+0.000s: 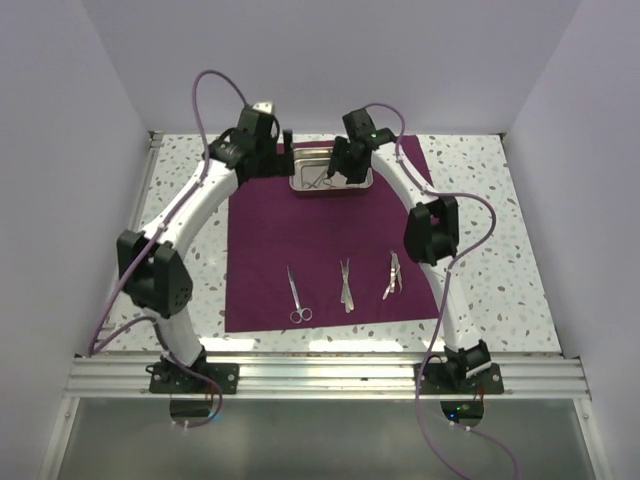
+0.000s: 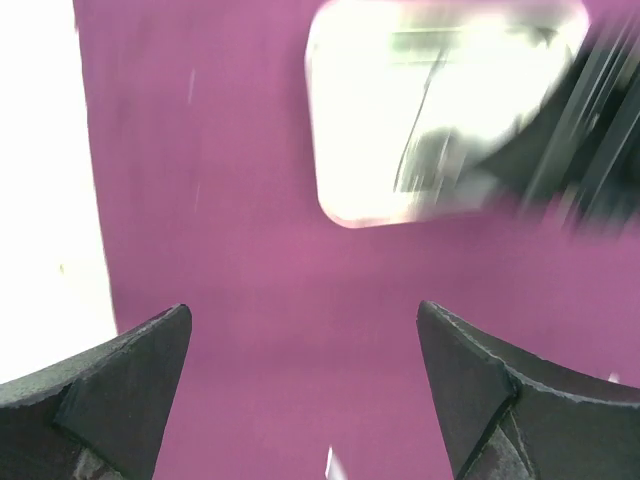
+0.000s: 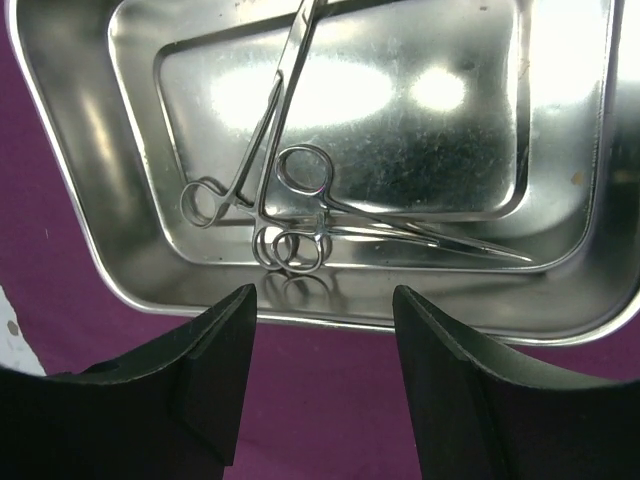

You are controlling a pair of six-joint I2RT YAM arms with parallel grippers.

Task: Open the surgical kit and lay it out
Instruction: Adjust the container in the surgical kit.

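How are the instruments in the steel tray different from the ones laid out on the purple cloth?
The tray instruments lie inside the steel tray; the laid-out instruments lie directly on the purple cloth. The tray instruments number two, the laid-out instruments three. The tray instruments cross and overlap near their ring handles; the laid-out instruments sit apart in a row, roughly parallel. Both groups are slim, silver metal tools.

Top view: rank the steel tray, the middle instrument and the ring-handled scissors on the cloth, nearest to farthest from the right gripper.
1. Steel tray, directly beneath the right gripper, far end of cloth.
2. Middle instrument, near row, centre.
3. Ring-handled scissors, near row, left end.
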